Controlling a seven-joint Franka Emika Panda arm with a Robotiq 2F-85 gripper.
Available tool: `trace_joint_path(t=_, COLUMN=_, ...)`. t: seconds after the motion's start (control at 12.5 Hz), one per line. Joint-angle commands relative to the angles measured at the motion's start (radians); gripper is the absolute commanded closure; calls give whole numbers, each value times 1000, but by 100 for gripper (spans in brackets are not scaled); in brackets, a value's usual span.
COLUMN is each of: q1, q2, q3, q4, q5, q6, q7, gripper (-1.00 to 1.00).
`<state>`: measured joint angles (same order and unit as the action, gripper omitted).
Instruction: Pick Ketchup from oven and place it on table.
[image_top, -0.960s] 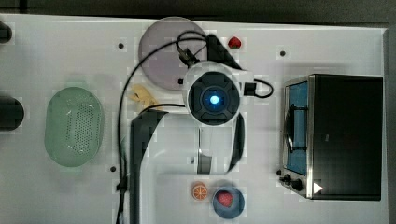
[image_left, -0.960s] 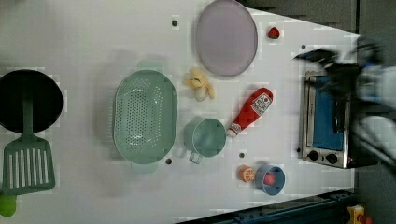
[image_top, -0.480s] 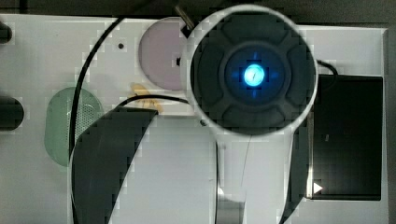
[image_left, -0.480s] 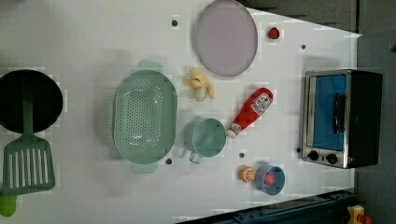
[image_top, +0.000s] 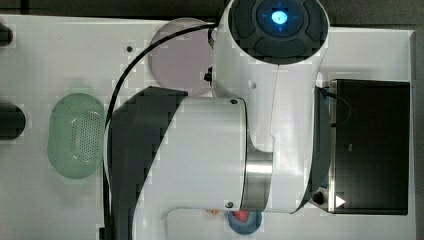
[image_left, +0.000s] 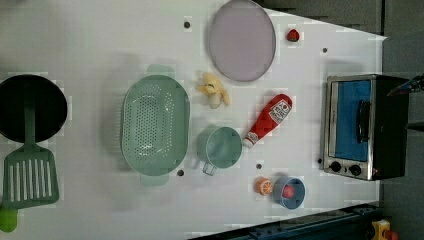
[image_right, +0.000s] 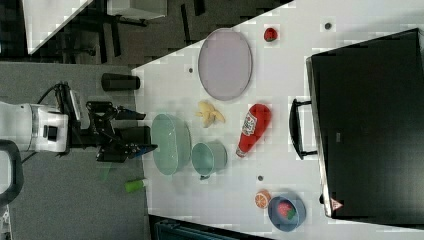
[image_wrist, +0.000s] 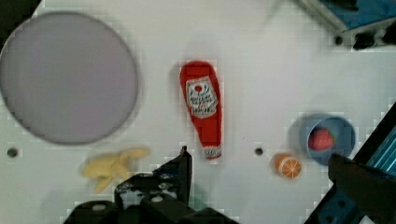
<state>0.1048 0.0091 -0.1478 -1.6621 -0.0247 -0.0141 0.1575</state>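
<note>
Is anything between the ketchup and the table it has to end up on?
Nothing visible. The ketchup already lies flat on the table, outside the oven, whose door looks closed in the left view. It rests between the lilac plate and the green cup, touching neither.

From the wrist cam I see the ketchup lying flat on the white table, cap end toward the gripper, whose jaws stand wide apart, one dark finger just beside the cap. A lilac plate sits well apart from the bottle, with a peeled banana near its rim. A blue bowl holding a strawberry sits beside an orange half, and the oven shows at a corner.
</note>
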Motion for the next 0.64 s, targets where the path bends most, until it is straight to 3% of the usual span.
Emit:
trace_joint_path(t=0.08, q1=20, q2=-23, q3=-16, q4=19, q5=1, q6=35, q7=32, gripper=-100)
trace_joint_path(t=0.64, q1=20, q2=-19, q3=-16, q4=15, q5=1, q6=35, q7=32, gripper=-100)
